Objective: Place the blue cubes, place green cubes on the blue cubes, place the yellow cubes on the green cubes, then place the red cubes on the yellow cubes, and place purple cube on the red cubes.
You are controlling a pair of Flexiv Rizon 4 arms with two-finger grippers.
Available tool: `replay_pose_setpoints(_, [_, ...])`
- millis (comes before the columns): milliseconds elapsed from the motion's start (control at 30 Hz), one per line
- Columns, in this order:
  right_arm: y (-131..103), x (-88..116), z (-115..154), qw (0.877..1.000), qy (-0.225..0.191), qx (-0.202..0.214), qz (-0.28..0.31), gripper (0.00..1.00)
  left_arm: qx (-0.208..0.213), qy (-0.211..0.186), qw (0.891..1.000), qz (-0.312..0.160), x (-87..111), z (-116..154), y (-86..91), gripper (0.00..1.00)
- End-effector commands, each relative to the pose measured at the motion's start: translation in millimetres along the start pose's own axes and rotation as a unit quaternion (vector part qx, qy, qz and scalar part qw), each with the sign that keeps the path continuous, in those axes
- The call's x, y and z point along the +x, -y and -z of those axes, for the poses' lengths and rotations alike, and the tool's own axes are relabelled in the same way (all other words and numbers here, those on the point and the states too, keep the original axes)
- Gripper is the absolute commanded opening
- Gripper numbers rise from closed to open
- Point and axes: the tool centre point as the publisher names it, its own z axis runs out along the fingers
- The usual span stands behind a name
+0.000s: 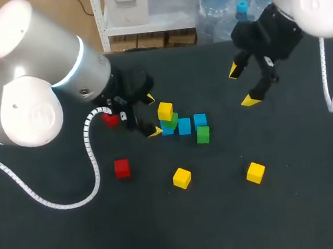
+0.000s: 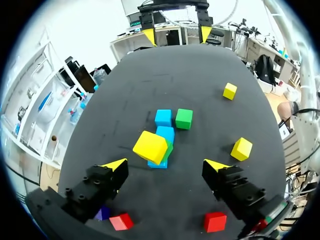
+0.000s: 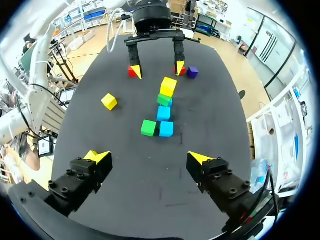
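Fingers of the left gripper [image 2: 166, 165] stand spread wide with nothing pinched, their yellow tips just short of a three-cube stack. In it the top yellow cube [image 2: 150, 146] sits skewed on the stacked green cube [image 2: 168, 150], which rests on the base blue cube [image 2: 159, 163]. On the stack's far side the second blue cube [image 2: 165, 133] stands a small gap away from the base, the third blue cube [image 2: 163, 117] lies just beyond it, and the loose green cube [image 2: 184, 118] sits just beside the third. Behind the left fingers lie two red cubes, one to each side: the open red cube [image 2: 215, 221] sits alone. The shaded red cube [image 2: 121, 221] lies by the purple cube [image 2: 102, 214], which is half hidden under a finger housing. Two more yellow cubes sit well apart from the cluster toward the table's near side: the nearer yellow cube [image 1: 181, 178] and the outer yellow cube [image 1: 255, 172]. The right gripper [image 3: 149, 157] hangs above the black table top [image 1: 303, 217] near its far edge, fingers spread and holding nothing, facing the left gripper across the cluster. A broad stretch of table top lies between the right gripper and the blue cubes, and more runs from the outer yellow cube to the right and near edges. The left arm's white ribbed cable [image 1: 94, 166] curves over the table beside the open red cube. None of the cubes' visible faces carries writing that I can make out.
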Motion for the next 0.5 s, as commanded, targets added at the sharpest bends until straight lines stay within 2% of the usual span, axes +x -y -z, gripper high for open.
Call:
replay_pose_setpoints(33, [0,-2,-3,1.000,0.001,0.006,0.000,1.00,0.020,0.022,1.000,-0.007,6.8,-4,-1.7,1.00])
replay_pose_setpoints(200, [4,-5,-4,1.000,0.006,0.008,0.003,1.00,0.043,0.037,0.998,-0.012,3.2,-23,2.5,1.00])
replay_pose_setpoints(333, [5,-6,-7,1.000,0.012,0.005,0.009,1.00,0.052,0.037,0.998,-0.025,-5.0,-32,-3.4,1.00])
replay_pose_setpoints(500, [4,-3,-5,1.000,0.020,0.010,0.010,1.00,0.053,0.017,0.997,-0.044,-12.4,-28,-15.3,1.00])
